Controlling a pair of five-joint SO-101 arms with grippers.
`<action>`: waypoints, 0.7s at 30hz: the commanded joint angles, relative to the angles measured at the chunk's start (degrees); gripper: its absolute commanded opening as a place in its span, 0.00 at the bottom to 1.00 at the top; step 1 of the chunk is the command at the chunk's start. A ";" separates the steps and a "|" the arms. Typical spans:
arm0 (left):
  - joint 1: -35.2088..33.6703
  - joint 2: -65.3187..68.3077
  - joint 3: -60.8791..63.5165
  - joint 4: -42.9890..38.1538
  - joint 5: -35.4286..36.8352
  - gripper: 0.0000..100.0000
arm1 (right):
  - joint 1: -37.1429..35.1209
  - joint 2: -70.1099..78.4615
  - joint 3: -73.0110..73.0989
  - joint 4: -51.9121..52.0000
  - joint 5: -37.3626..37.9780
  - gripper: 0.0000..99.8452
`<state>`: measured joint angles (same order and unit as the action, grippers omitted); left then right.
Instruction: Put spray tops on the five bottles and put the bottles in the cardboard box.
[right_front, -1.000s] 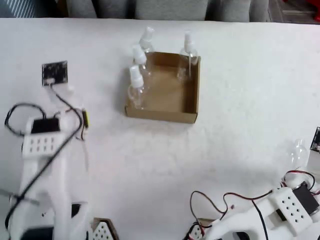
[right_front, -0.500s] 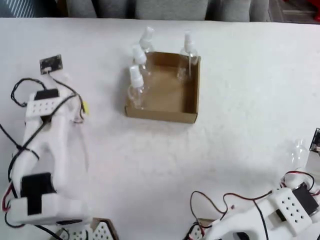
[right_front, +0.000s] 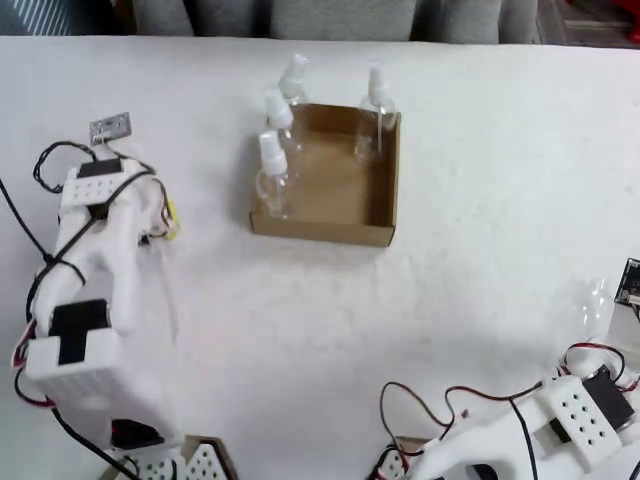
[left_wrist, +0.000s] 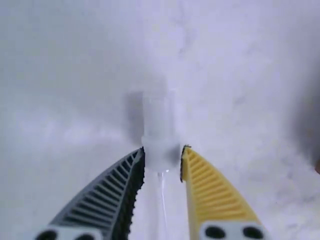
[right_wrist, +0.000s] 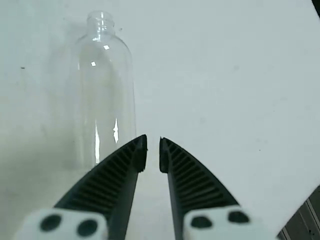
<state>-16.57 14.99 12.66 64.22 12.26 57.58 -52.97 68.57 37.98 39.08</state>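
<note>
The left pincer (left_wrist: 162, 160) was clamped on a white spray top (left_wrist: 159, 125), whose thin tube trailed back between the jaws. The right pincer (right_wrist: 152, 150) had its jaws nearly together, gripping nothing, while an uncapped clear bottle (right_wrist: 105, 90) lay on the white table (right_front: 480, 200) just beside one finger, neck pointing away. Well beyond both pincers, four capped bottles (right_front: 271, 175) stood at the cardboard box (right_front: 325, 228).
</note>
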 joint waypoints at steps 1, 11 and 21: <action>-0.57 1.10 -4.04 0.79 0.62 0.14 | -0.66 -0.92 -0.53 -1.01 0.62 0.02; -0.48 4.97 -5.54 0.79 0.62 0.14 | -0.66 -1.01 -0.53 -1.01 0.62 0.02; -0.22 4.88 -5.54 3.25 0.97 0.27 | -0.66 -1.01 -0.53 -1.01 0.70 0.02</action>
<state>-16.75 20.62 9.32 66.77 12.44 57.58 -52.97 68.57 37.98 39.08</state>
